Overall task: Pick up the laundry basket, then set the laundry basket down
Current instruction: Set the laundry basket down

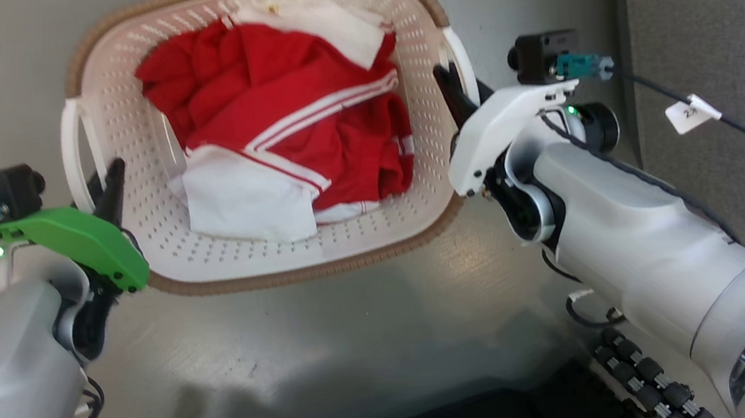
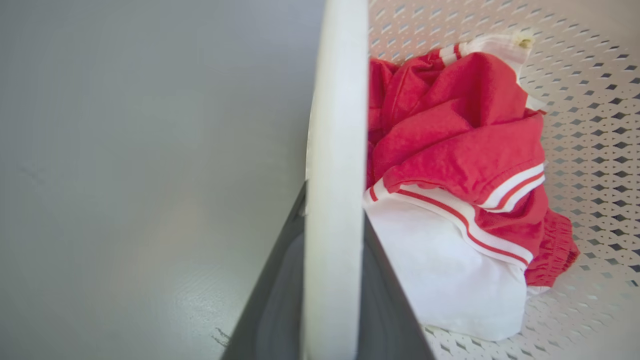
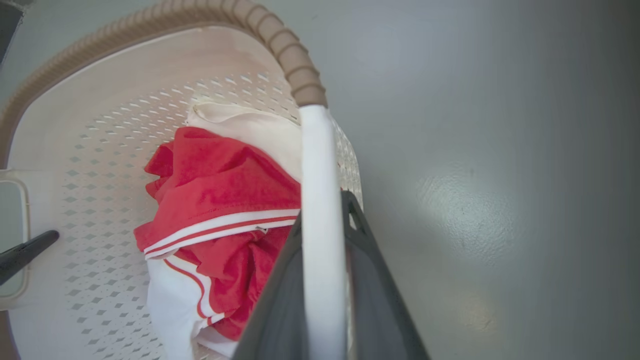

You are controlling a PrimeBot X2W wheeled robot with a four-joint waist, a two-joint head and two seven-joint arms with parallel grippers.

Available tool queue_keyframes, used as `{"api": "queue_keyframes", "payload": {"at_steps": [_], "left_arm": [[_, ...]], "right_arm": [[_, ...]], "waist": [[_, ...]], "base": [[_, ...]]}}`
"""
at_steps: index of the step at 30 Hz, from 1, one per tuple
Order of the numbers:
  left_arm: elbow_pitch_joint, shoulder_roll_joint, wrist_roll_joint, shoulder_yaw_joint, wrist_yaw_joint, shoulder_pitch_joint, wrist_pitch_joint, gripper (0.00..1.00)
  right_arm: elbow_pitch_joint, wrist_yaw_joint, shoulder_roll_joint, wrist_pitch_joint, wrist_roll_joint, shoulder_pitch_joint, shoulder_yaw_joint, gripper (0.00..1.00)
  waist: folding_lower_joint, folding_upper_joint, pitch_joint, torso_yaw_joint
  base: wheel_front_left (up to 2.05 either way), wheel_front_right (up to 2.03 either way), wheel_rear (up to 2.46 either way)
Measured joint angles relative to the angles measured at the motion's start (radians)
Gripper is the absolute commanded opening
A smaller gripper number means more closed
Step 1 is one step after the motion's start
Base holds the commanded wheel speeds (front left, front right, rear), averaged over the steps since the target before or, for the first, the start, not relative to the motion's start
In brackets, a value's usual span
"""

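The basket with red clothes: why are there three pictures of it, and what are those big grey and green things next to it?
Those are a robot's two arms. The widest picture comes from a camera on its head, looking down. Its left gripper, by the green cover, and its right gripper are like hands with two dark fingers each. The other two pictures come from small cameras on its wrists, looking along those fingers. The laundry basket has red and white clothes inside, and a grey floor lies beneath. Each gripper pinches a white handle between its fingers, so the robot holds the basket on both sides.
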Motion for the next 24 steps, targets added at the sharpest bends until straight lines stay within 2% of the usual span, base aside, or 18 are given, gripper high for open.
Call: {"api": "queue_keyframes", "payload": {"at_steps": [9,24], "left_arm": [[-0.017,0.007,0.015,-0.013,0.0,-0.009,-0.009,0.0],[-0.028,0.009,0.015,-0.024,0.0,-0.01,-0.017,0.0]], "right_arm": [[-0.018,-0.001,-0.001,0.002,-0.06,-0.007,-0.058,0.0],[-0.022,-0.001,0.002,0.002,-0.111,0.018,-0.12,0.0]], "waist": [[0.0,0.0,0.05,-0.004],[-0.0001,0.0,0.07,-0.001]], "base": [[0.0,0.0,0.0],[0.0,0.0,0.0]]}}
